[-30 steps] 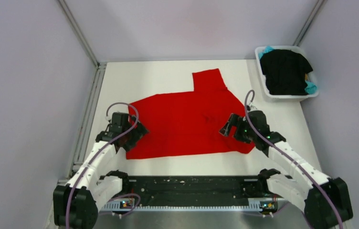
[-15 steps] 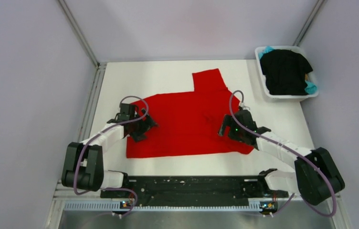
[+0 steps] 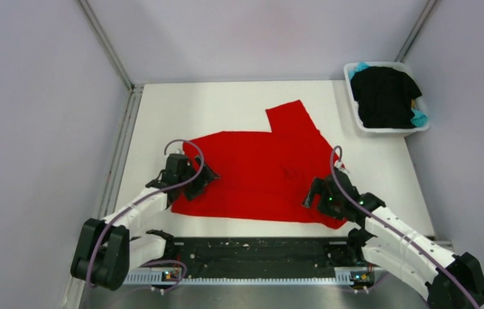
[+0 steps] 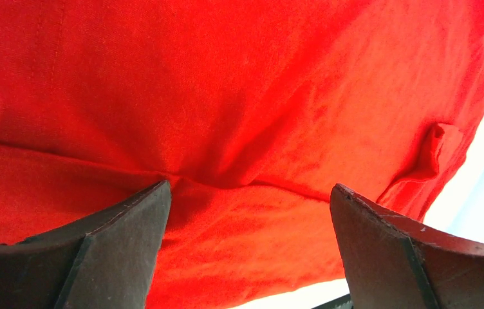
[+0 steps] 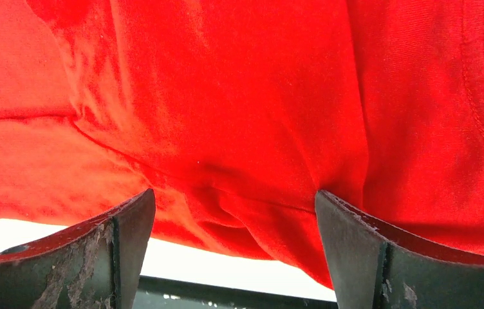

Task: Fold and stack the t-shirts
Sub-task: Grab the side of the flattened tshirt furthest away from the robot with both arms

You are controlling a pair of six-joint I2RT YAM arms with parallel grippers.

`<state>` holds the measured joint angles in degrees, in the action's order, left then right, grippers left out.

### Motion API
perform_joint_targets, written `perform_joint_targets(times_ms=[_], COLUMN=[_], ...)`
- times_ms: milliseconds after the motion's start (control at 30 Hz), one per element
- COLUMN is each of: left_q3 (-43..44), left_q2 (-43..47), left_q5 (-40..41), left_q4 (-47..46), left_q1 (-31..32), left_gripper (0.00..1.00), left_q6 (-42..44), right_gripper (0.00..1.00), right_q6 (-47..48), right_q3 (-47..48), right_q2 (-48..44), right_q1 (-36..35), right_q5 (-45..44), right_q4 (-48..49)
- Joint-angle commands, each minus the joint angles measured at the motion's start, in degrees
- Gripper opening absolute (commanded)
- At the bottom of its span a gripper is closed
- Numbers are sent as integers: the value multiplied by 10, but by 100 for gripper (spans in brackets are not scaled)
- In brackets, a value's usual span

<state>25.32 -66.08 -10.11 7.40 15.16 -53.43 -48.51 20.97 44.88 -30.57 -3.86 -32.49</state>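
lying spread on the surface (image 3: 194,109), red t-shirt (image 3: 259,174): long axis 9 to 3 o'clock, sleeve toward 12. left pincer (image 3: 202,179), jaws wide, straddles its 9 o'clock edge; right pincer (image 3: 312,196), jaws wide, straddles the 4 o'clock near corner; neither grips yet. white tub (image 3: 390,131), 1 o'clock corner: holds black t-shirt (image 3: 384,96), teal t-shirt (image 3: 419,118) peeking beside it.

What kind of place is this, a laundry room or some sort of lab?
Most likely a robotics test cell: a white table boxed in by plain grey panels, a left arm and right arm bolted at its near edge, and a red t-shirt spread out before them.
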Motion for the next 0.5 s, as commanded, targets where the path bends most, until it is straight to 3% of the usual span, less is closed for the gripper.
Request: perform_joint_targets(times_ms=[0,233,367,467], left_q3=[-26,9,91,171], left_q2=[30,51,22,-23], left_q5=[41,64,85,163], left_q4=[148,186,200,240], left_q1=[22,23,23,18], left_gripper=[99,99,99,99], left_q6=[-25,-19,-2,9], right_gripper=[92,93,97,99], right_q6=[-57,-31,5,35], right_q3=[-2,31,67,111], right_q2=[-9,-18,-15,6], right_q1=[-44,-65,-65,-65], right_q5=[-15,-51,-70,-106], right_q4=[-104,-74,11,50])
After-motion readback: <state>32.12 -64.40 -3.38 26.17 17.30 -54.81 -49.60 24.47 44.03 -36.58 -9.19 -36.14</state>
